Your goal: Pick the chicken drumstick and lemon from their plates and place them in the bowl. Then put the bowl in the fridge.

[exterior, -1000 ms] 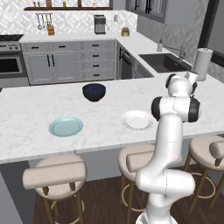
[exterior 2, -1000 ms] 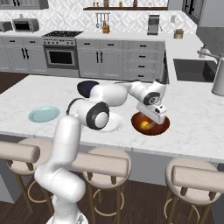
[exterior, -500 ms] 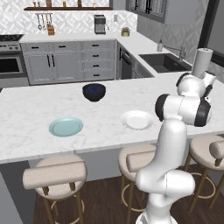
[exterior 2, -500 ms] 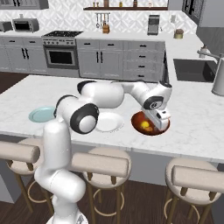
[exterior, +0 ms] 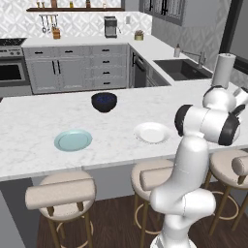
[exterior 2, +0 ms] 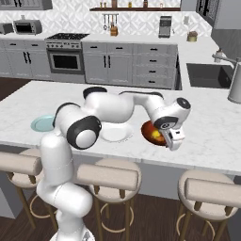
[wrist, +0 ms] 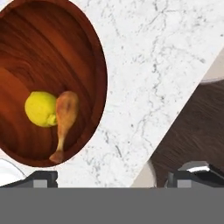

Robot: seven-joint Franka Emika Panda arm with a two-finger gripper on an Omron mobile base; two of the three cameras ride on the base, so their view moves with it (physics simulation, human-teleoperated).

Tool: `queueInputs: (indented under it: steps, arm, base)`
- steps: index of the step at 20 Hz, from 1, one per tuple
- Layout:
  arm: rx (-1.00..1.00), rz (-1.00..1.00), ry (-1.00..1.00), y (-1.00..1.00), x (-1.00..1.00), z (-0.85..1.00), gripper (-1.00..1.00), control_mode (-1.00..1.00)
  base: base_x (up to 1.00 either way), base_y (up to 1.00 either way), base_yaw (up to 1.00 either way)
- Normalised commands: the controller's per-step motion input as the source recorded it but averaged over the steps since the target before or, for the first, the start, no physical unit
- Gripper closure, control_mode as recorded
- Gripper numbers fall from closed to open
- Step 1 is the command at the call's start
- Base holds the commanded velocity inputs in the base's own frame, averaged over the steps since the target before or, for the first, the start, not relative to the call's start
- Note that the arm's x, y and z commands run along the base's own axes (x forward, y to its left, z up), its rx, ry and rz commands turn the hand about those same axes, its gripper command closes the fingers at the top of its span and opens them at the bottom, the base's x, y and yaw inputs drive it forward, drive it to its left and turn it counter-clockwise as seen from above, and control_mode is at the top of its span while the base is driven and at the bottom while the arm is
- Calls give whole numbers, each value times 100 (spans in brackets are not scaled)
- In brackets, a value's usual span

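- Lemon point(wrist: 40, 109) and chicken drumstick point(wrist: 64, 122) lie touching in the reddish-brown bowl point(wrist: 83, 52), bone end toward its rim.
- Bowl sits on the marble desk point(wrist: 144, 65) near its front edge, just beside the white plate point(exterior 2: 115, 133).
- Fingers point(wrist: 113, 178) hang spread wide over the desk edge beside the bowl, holding nothing.
- Teal plate point(exterior: 73, 140) and dark blue bowl point(exterior: 104, 101) stand well apart.

Both base views look forward and down across the desk point(exterior: 29, 121) from behind the stools, one from each side of the arm, sharing the white plate point(exterior: 152, 132). The hand view looks steeply down, close over the bowl point(wrist: 83, 48) at the desk's edge.
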Motion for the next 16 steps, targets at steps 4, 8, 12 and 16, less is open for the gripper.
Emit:
queueInputs:
  steps: [4,8,12,16]
  arm:
    - [6,0,-4,-24,3,-20,-100,-100]
    - [7,0,0,-34,8,-47,-100,-100]
    - [7,0,-3,-11,23,-49,-100,-100]
    - [3,0,-3,0,28,-27,-100,-100]
  base:
    - [0,0,0]
    - [0,0,0]
    - [0,0,0]
    - [0,0,0]
